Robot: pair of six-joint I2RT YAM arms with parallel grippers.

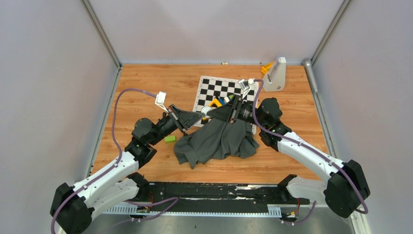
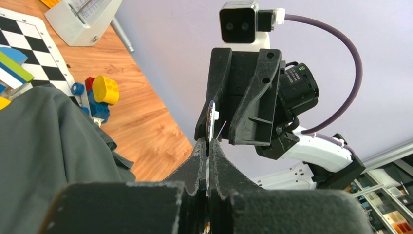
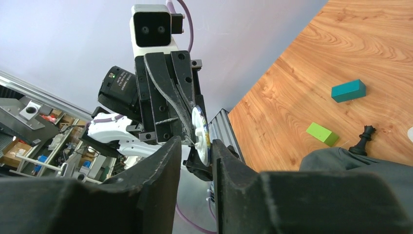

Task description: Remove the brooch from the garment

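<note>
On the left of the wooden desk [image 1: 141, 87], the left arm [image 1: 109, 171] reaches in toward the middle. A small green block [image 1: 169, 139] lies near its wrist, and a black chess piece [image 3: 363, 139] lies on its side just beside the garment's left edge. The left jaws are pinched tight on the brooch [image 3: 200, 131], a small white disc seen edge-on that stands out of their tips. In the left wrist view a thin pin shows just beside it. The brooch is held up off the desk near the middle, over the far left part of the garment [image 1: 219, 139]. The garment is a dark grey shirt lying crumpled in a heap, and its far part overlaps the near edge of the chequered board [image 1: 221, 88]. Whether the pin passes through the cloth cannot be told. Coloured toy bricks [image 2: 100, 95] sit at the board's near edge, just beside the cloth. The right arm [image 1: 307, 151] comes in from the right, and the right jaws face the left jaws tip to tip. They stand narrow on either side of the disc's free edge. A sliver of gap shows on one side, so no clamp on the disc can be seen. At the far right, just beside the board's corner, stands a white wedge-shaped stand [image 1: 276, 74] with an orange piece [image 1: 266, 67] just behind it.
</note>
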